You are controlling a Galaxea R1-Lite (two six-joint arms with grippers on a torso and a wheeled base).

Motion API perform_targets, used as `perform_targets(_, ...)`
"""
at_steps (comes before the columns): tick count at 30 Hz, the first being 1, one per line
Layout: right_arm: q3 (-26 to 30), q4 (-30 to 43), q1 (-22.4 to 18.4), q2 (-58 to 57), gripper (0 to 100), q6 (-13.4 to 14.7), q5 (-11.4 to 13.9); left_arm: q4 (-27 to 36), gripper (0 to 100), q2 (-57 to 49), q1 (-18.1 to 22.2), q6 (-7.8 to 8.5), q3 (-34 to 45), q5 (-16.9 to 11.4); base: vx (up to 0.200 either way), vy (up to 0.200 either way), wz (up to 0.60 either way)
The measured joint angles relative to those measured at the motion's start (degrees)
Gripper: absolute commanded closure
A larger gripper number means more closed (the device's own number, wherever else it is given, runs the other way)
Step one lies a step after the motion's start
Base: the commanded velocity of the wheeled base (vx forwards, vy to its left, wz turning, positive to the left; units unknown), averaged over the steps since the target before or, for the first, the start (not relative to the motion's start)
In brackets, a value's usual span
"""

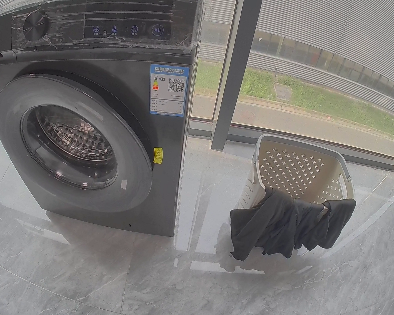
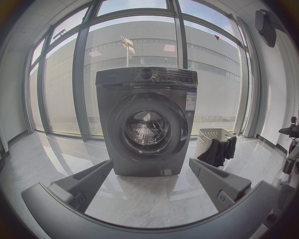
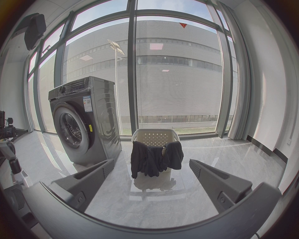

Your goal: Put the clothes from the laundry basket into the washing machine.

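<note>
While clothes (image 1: pixel 290 224) are draping sideways along the laundry basket (image 1: pixel 299 144) rim, they're hiding its bottom. Left gripper (image 2: pixel 150 161) and right gripper (image 3: pixel 151 161) are gaping wide.

Glossy grey marble floor (image 1: pixel 230 311) meets tall dark-framed windows (image 1: pixel 329 88) facing a ribbed grey building (image 3: pixel 177 84) in daylight.

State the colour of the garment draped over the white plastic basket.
Black cloth garment, clearest in the head view.

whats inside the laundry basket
A dark garment hangs over the front rim of the laundry basket; its bare back wall shows inside. The bottom is hidden behind rim and cloth.
</note>
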Motion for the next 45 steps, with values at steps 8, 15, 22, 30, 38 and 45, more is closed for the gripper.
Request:
perform_targets(8,0.0,0.0,0.0,0.0,0,0.0,0.0,0.0,0,0.0,0.0,0.0,0.0,0.0,0.0,-0.2,0.0)
perform_targets(15,0.0,0.0,0.0,0.0,0,0.0,0.0,0.1,0,0.0,0.0,-0.02,0.0,0.0,0.0,-0.2,0.0)
perform_targets(22,0.0,0.0,0.0,0.0,0,0.0,0.0,0.1,0,0.0,0.0,-0.02,0.0,0.0,0.0,-0.2,0.0)
perform_targets(30,0.0,0.0,0.0,0.0,0,0.0,0.0,0.1,0,0.0,0.0,-0.02,0.0,0.0,0.0,-0.15,0.0)
perform_targets(38,0.0,0.0,0.0,0.0,0,0.0,0.0,0.1,0,0.0,0.0,-0.13,0.0,0.0,0.0,0.0,0.0)
perform_targets(45,0.0,0.0,0.0,0.0,0,0.0,0.0,0.1,0,0.0,0.0,-0.27,0.0,0.1,0.057,0.0,0.0)
